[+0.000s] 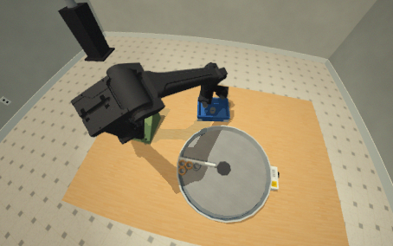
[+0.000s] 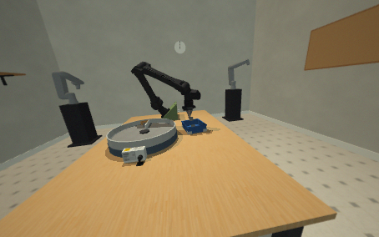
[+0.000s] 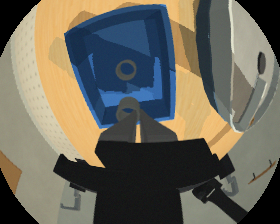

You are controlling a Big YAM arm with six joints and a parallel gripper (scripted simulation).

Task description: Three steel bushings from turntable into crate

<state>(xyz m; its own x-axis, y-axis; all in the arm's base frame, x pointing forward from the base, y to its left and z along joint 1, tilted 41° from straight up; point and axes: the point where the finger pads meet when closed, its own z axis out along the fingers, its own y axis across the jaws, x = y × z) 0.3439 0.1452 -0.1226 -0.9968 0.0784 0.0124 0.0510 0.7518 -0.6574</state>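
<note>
Two gray steel bushings are at the blue, straight-walled crate [image 1: 213,119] [image 2: 194,129] [image 3: 171,95]: a smooth, short ring [image 3: 117,70] inside, standing on end, bore up, and a held bushing [image 3: 128,100] above the rim. The hand [image 1: 205,104] [image 2: 190,118] [image 3: 138,112] is nearly closed — tapered fingertips pinching that bushing's wall, its short long axis roughly upright. A third gray bushing [image 1: 200,166] sits beside copper-colored rings [image 1: 192,165] on the round, matte turntable [image 1: 238,195] [image 2: 142,147] [image 3: 217,75] — all on the wood-grained desk [image 1: 299,143] [image 2: 188,179] [image 3: 51,85].
</note>
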